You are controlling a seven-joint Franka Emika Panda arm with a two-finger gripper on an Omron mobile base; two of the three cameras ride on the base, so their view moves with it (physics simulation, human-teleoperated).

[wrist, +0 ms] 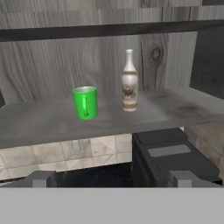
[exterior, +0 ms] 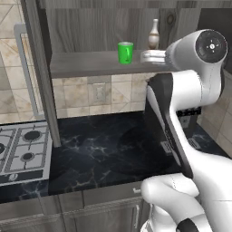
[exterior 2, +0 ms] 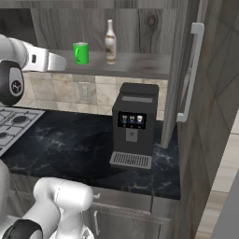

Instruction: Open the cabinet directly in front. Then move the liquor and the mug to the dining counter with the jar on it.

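Cabinet [exterior 2: 140, 18] open, both doors swung wide — right door [exterior 2: 186, 70] with silver bar handle [exterior 2: 192, 74], left door [exterior: 38, 68]. Green mug [wrist: 85, 102] and liquor bottle [wrist: 129, 81] upright on lower shelf [wrist: 52, 120], near each other, not touching; mug left of bottle. Gripper [wrist: 111, 178] level with shelf front, apart from both — fingertips spread wide, holding nothing. Coffee machine [exterior 2: 134, 123] on black marble counter [exterior 2: 60, 144] below; gas hob [exterior: 20, 152] at left.
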